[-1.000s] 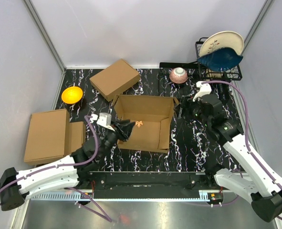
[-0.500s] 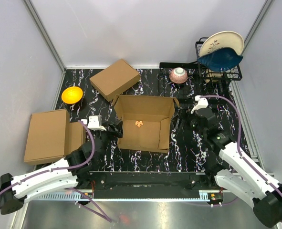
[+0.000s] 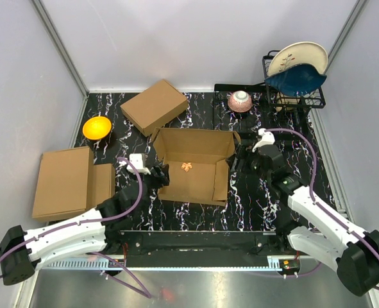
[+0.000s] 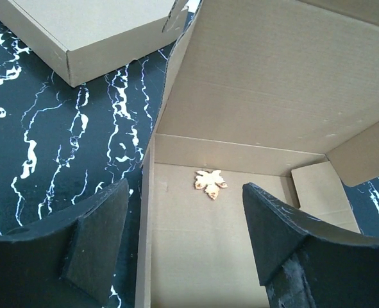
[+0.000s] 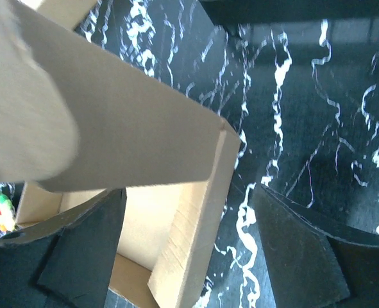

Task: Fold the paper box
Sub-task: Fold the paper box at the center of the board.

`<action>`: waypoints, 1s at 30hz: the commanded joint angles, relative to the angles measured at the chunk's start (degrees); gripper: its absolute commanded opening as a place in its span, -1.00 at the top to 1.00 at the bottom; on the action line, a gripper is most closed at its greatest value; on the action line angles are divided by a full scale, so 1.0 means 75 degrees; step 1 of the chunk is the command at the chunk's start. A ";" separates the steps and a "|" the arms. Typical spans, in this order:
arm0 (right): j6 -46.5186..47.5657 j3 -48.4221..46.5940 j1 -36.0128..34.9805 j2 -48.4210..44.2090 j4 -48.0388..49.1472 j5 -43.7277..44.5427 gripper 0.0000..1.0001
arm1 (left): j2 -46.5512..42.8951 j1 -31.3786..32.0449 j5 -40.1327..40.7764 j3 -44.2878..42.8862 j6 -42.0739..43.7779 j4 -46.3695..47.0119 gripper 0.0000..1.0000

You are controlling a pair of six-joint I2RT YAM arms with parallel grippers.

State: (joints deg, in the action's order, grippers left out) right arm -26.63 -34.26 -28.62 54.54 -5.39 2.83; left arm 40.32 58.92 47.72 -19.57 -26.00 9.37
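The paper box (image 3: 199,183) stands open in the middle of the table, walls up, with a small leaf sticker (image 3: 187,167) on its floor. My left gripper (image 3: 160,174) is open at the box's left wall (image 4: 144,244): one finger hangs outside over the table, the other over the floor, and the leaf sticker (image 4: 210,183) lies ahead between them. My right gripper (image 3: 242,158) is open at the right wall (image 5: 192,237), one finger inside and one outside. A raised flap (image 5: 131,141) crosses above it. Neither gripper holds anything.
A closed brown box (image 3: 154,106) lies behind the paper box and a flat tan cardboard slab (image 3: 64,183) at the left. An orange bowl (image 3: 97,127) sits at back left, a pink bowl (image 3: 240,101) at the back, and a dish rack (image 3: 294,90) at back right.
Both grippers have opened wider. The left one drew back out of the box, then came to its left wall. The right one moved down and left to the right wall.
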 commanded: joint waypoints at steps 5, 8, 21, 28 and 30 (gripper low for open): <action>-0.0902 0.0467 -0.0519 0.1116 0.0565 -0.0354 -0.85 | 0.0261 -0.0016 -0.0340 0.0114 -0.0809 0.0205 -0.49; -0.0995 0.0245 -0.0812 0.1854 0.0660 -0.0178 -0.86 | 0.0261 -0.0015 -0.0363 0.0195 -0.0963 0.0111 -0.49; -0.1277 -0.1150 -0.1504 0.4128 -0.0393 0.2351 -0.21 | -0.0358 -0.0004 0.0012 0.0313 -0.1514 -0.1049 -0.48; -0.1055 -0.1315 -0.1609 0.4516 -0.1074 0.3020 0.28 | -0.0793 -0.0004 0.0047 0.0512 -0.1596 -0.1213 -0.45; -0.1089 -0.1291 -0.1633 0.4586 -0.1296 0.3231 0.59 | -0.0770 0.0008 0.0047 0.0570 -0.1689 -0.1214 -0.45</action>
State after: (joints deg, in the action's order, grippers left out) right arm -36.21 -42.85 -39.94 87.37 -8.88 20.47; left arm 34.83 58.92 46.57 -16.32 -37.17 0.38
